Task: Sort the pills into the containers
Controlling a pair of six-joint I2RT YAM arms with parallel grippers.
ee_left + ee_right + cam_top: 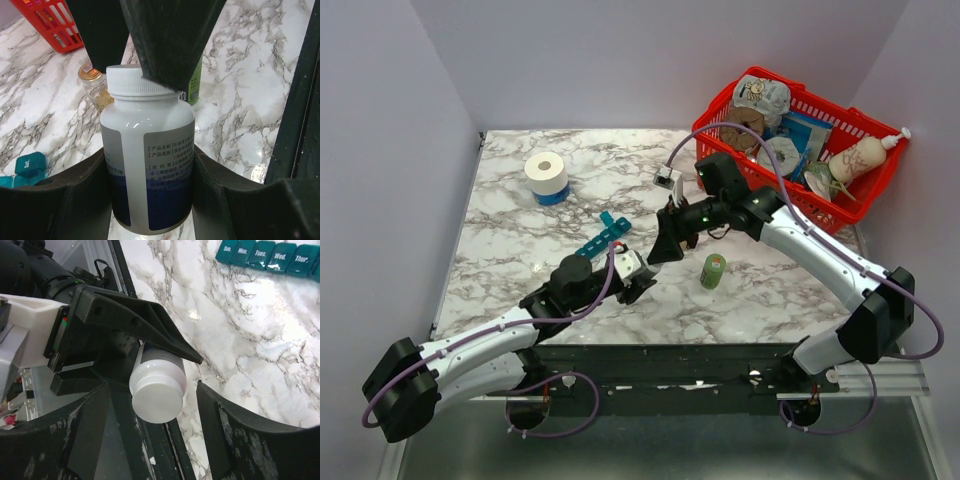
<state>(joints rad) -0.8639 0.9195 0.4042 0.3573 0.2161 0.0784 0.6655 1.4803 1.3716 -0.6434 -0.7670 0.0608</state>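
Left end effector [150, 205] clamps white bottle [147, 150]; right end effector [150, 390] apart, straddling cap [157, 397].

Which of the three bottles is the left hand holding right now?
The white-capped pill bottle with the blue-and-white label, clamped in the left hand. The green bottle and the small gold-lidded jar stand free beyond it, untouched.

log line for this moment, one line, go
left gripper: shut on white bottle | right gripper: open, either side of cap | cap: on bottle | pill organiser: on table, untouched
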